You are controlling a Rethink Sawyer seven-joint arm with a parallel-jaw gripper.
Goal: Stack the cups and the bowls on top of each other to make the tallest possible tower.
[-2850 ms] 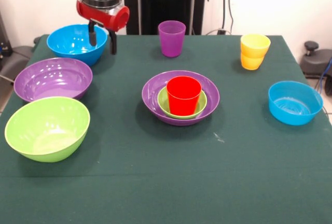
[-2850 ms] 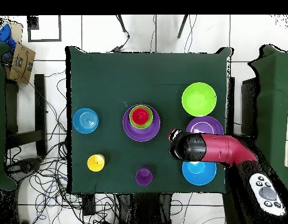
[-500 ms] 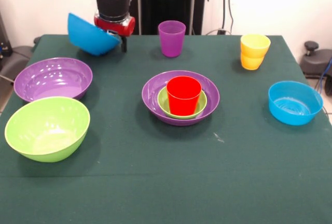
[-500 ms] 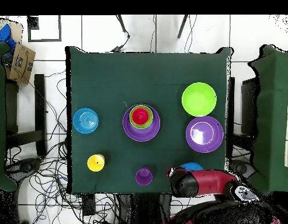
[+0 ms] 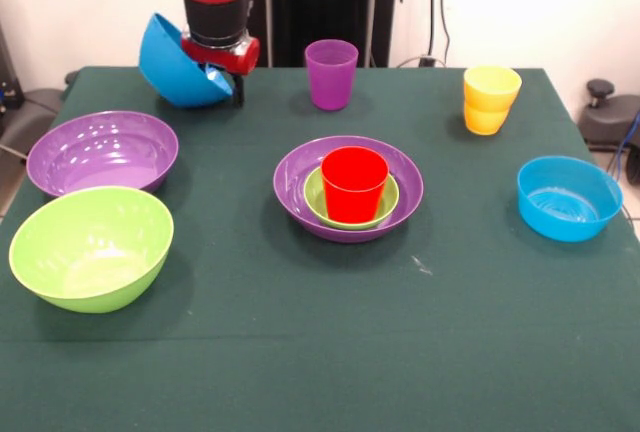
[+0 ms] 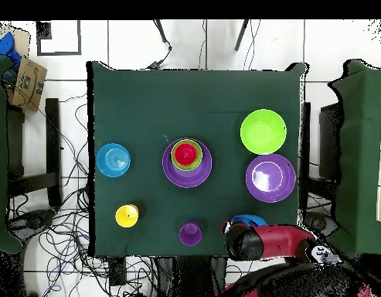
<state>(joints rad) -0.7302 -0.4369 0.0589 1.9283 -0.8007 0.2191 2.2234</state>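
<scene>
My gripper (image 5: 228,83) is shut on the rim of a large blue bowl (image 5: 178,64) and holds it tilted above the table's far left corner. Only an edge of that bowl shows in the overhead view (image 6: 244,221), beside the arm. The tower (image 5: 348,189) stands at the table's middle: a purple bowl (image 6: 186,165) as base, a small green bowl (image 5: 386,204) in it, and a red cup (image 5: 354,183) upright in that. A purple cup (image 5: 331,73) stands at the far middle. Two stacked yellow cups (image 5: 491,99) stand at the far right.
A second large purple bowl (image 5: 102,152) and a lime green bowl (image 5: 90,247) sit at the left, close together. A small blue bowl (image 5: 568,198) sits near the right edge. The red arm (image 6: 263,241) reaches over the table's edge by the held bowl.
</scene>
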